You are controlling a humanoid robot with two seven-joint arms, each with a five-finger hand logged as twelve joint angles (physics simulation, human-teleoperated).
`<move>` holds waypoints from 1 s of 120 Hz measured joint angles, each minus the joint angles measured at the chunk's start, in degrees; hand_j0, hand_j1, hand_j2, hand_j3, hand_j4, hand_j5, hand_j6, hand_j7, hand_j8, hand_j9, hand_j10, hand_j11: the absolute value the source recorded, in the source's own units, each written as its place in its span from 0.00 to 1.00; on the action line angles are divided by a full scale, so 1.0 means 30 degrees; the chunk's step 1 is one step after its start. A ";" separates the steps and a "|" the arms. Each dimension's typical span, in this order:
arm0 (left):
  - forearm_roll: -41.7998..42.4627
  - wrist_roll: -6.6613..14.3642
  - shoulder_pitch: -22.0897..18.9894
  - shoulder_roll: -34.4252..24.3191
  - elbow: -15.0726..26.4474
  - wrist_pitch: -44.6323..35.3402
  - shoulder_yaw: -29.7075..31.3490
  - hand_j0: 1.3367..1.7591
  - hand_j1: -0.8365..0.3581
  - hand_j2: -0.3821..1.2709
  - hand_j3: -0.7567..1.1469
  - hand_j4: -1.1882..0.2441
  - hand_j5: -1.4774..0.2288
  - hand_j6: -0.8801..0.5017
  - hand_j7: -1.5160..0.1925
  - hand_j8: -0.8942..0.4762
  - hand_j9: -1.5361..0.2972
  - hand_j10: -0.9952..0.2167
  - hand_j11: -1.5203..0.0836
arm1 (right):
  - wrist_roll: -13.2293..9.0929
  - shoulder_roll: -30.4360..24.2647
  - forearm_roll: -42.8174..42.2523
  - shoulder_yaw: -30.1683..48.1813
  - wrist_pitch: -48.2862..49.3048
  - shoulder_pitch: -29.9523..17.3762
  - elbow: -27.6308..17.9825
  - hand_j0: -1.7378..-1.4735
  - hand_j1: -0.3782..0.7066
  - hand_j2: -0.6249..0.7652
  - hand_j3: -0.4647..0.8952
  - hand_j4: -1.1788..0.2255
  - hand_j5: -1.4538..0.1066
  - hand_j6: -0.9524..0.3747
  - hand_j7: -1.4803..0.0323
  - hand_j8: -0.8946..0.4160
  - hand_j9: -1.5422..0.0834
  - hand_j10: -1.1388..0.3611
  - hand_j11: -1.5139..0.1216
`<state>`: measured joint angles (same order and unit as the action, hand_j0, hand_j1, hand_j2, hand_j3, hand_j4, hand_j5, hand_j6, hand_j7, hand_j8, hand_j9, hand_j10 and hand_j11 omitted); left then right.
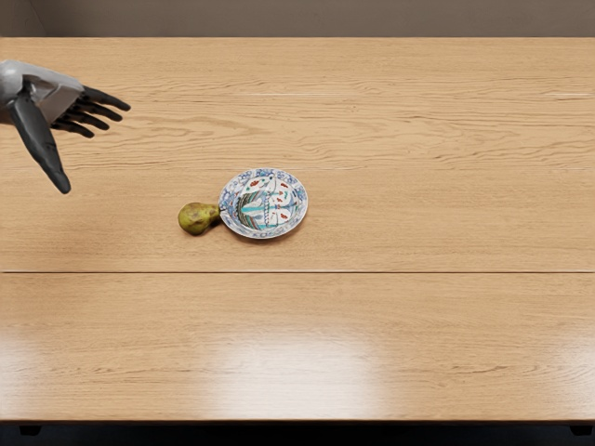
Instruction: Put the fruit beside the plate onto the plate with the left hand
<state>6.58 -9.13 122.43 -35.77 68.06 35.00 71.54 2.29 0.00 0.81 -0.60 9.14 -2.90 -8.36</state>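
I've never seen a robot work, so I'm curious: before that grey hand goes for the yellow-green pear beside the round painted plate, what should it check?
1. Left hand free: ok. The grey-and-black five-finger left hand is open, empty.
2. Fruit found: ok. The yellow-green pear lies at the left rim of the round painted plate.
3. Plate ready: ok. It lies flat, painted face up.
4. Hand over the pear: not ok. It hovers at the picture's upper left.
5. Right hand out of the way: cannot tell, not in view.
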 joint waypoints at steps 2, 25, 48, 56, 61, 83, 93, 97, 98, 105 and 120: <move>-0.0015 -0.0001 0.0000 0.0000 -0.0001 0.0000 -0.0039 0.76 0.98 0.23 0.40 0.82 0.85 0.62 0.87 0.64 0.83 0.81 0.93 | 0.0000 0.0000 -0.0001 -0.0001 0.0000 0.0000 -0.0004 0.30 0.04 0.45 0.34 0.83 0.92 0.71 0.97 0.67 0.94 0.75 0.91; -0.0152 0.0020 0.0000 -0.0001 -0.0008 0.0000 -0.0220 0.76 0.98 0.23 0.40 0.82 0.85 0.62 0.87 0.64 0.83 0.81 0.93 | -0.0006 0.0000 -0.0002 0.0011 -0.0024 -0.0013 0.0054 0.30 0.04 0.45 0.34 0.83 0.92 0.71 0.97 0.67 0.94 0.75 0.91; -0.0441 0.0028 -0.0053 0.0014 -0.0009 0.0000 -0.0304 0.76 0.98 0.23 0.40 0.82 0.85 0.62 0.87 0.64 0.83 0.81 0.93 | -0.0002 0.0000 -0.0005 -0.0003 -0.0030 -0.0027 0.0086 0.30 0.04 0.45 0.34 0.83 0.92 0.71 0.97 0.67 0.94 0.75 0.91; -0.0590 0.0031 -0.0057 0.0046 -0.0027 0.0000 -0.0318 0.76 0.98 0.23 0.40 0.82 0.85 0.62 0.87 0.64 0.83 0.81 0.93 | -0.0004 0.0000 -0.0005 -0.0004 -0.0030 -0.0028 0.0089 0.30 0.04 0.45 0.34 0.83 0.92 0.71 0.97 0.67 0.94 0.75 0.91; -0.0651 0.0025 0.0022 0.1229 -0.0072 0.0000 -0.0318 0.76 0.98 0.23 0.40 0.82 0.85 0.62 0.88 0.64 0.83 0.81 0.93 | -0.0003 0.0000 -0.0004 -0.0002 -0.0030 -0.0028 0.0090 0.30 0.04 0.45 0.34 0.83 0.92 0.71 0.97 0.67 0.94 0.75 0.91; 0.0479 0.0031 0.1331 0.3968 0.0350 0.0000 0.1204 0.76 0.98 0.23 0.40 0.82 0.86 0.63 0.88 0.64 0.83 0.81 0.94 | -0.0005 0.0000 -0.0005 -0.0006 -0.0031 -0.0029 0.0092 0.30 0.04 0.45 0.34 0.83 0.92 0.71 0.97 0.67 0.94 0.75 0.91; 0.2300 0.0690 0.3387 0.4184 0.3356 -0.2899 0.1637 0.76 0.98 0.23 0.40 0.82 0.86 0.63 0.88 0.64 0.83 0.81 0.94 | -0.0007 0.0000 -0.0005 -0.0006 -0.0031 -0.0029 0.0092 0.30 0.04 0.45 0.34 0.83 0.92 0.71 0.97 0.67 0.94 0.75 0.91; 0.2870 0.1202 0.3504 0.4610 0.4334 -0.4268 0.1714 0.76 0.98 0.23 0.40 0.82 0.86 0.63 0.88 0.64 0.83 0.81 0.94 | -0.0005 0.0000 -0.0005 -0.0006 -0.0031 -0.0029 0.0092 0.30 0.04 0.45 0.34 0.83 0.92 0.71 0.97 0.67 0.94 0.75 0.91; 0.2998 0.1351 0.3509 0.4738 0.4539 -0.4589 0.1724 0.76 0.98 0.23 0.40 0.82 0.86 0.63 0.88 0.64 0.83 0.81 0.94 | -0.0005 0.0000 -0.0005 -0.0006 -0.0031 -0.0029 0.0092 0.30 0.04 0.45 0.34 0.83 0.92 0.71 0.97 0.67 0.94 0.75 0.91; 0.4040 0.2460 0.3390 0.5326 0.5902 -0.7372 0.1644 0.76 0.98 0.23 0.40 0.82 0.86 0.63 0.88 0.65 0.83 0.81 0.94 | -0.0008 0.0000 -0.0005 -0.0006 -0.0031 -0.0029 0.0092 0.30 0.04 0.45 0.34 0.83 0.92 0.71 0.97 0.67 0.94 0.75 0.91; 0.5233 0.4033 0.1143 0.7220 0.7630 -1.4506 0.0520 0.76 0.98 0.23 0.40 0.82 0.86 0.63 0.88 0.65 0.83 0.81 0.94 | -0.0009 0.0000 -0.0005 -0.0006 -0.0031 -0.0029 0.0092 0.30 0.04 0.45 0.34 0.83 0.92 0.71 0.97 0.67 0.94 0.75 0.91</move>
<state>22.28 2.97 125.86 -14.11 90.95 -8.52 73.10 2.26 0.00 0.79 -0.62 9.05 -2.99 -8.09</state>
